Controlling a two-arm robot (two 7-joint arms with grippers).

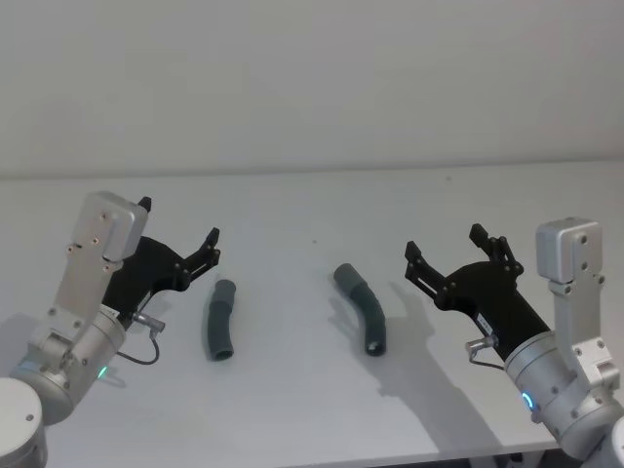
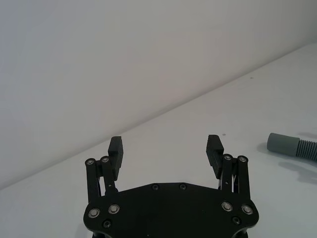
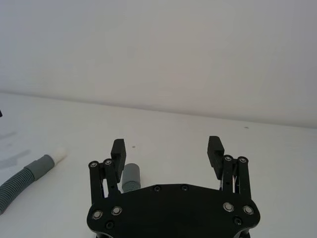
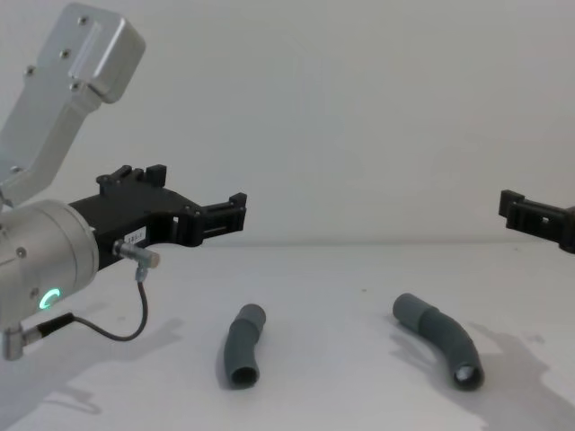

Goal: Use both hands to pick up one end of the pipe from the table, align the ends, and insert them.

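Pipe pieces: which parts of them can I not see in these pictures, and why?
Right piece: right wrist view, mostly hidden behind the open right claw; left wrist view, cut by the edge.
Left piece: right wrist view, ribbed part cut by the edge.
Its white tip: head and chest views, lost against the white table.

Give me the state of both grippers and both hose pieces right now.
Left gripper, open, above the table, holding nothing.
Right gripper, open, above the table, holding nothing.
Left hose piece, lying on the table, ungripped.
Right hose piece, lying on the table, ungripped, apart from the left one.
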